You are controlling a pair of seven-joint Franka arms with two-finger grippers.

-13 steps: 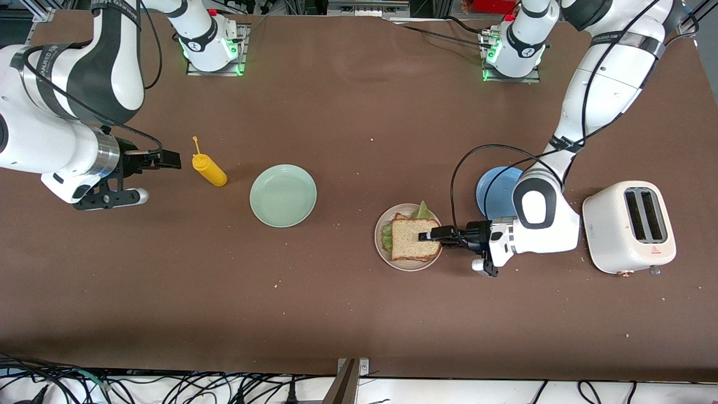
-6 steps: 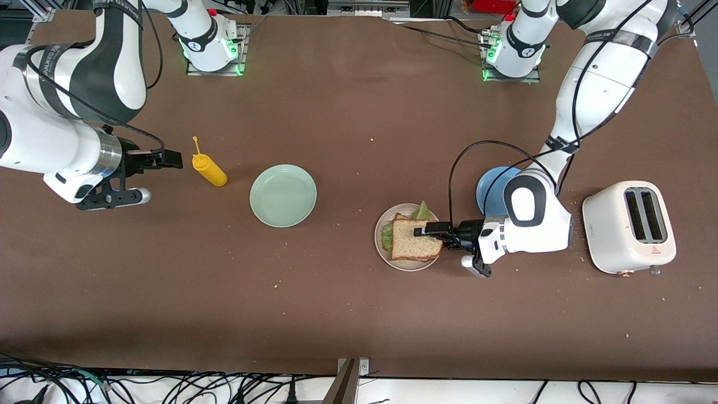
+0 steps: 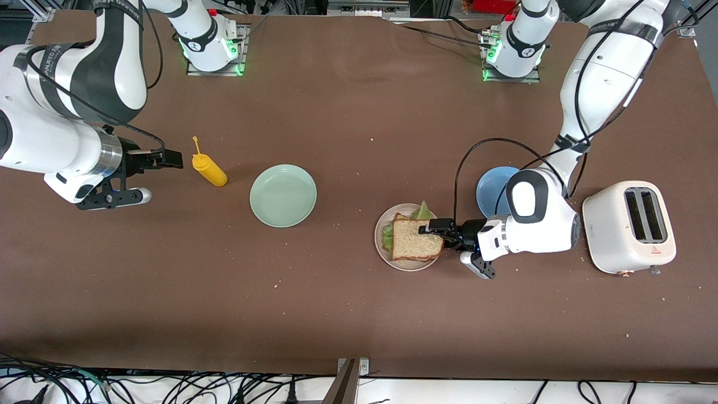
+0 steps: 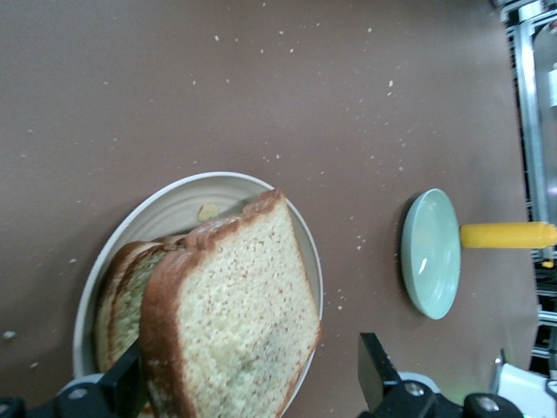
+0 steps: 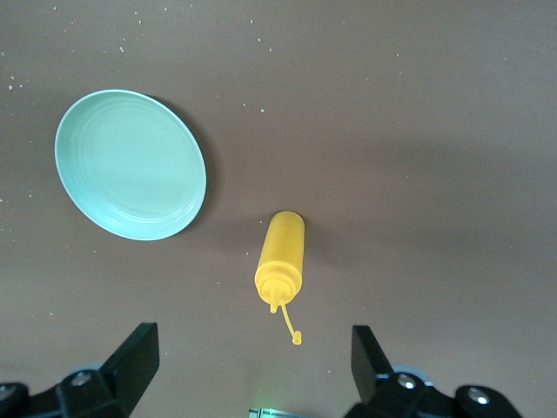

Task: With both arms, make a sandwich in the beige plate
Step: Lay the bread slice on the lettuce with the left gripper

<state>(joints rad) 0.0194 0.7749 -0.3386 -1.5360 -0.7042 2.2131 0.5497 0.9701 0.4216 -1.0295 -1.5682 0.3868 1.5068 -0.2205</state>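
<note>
Partly, sandwich (image 4: 228, 322) hides beige plate (image 4: 174, 203).

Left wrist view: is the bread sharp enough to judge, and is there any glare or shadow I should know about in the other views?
Left wrist view: top slice of the wholegrain sandwich is close and slightly soft. Front view: even lighting, green base lights glow. Right wrist view: yellow plastic squeeze bottle and round mint-green plate are crisp, each casting a soft shadow.

Left end effector (image 3: 437, 226) opened wide at sandwich (image 3: 414, 239) edge; right arm unmoved.
</note>
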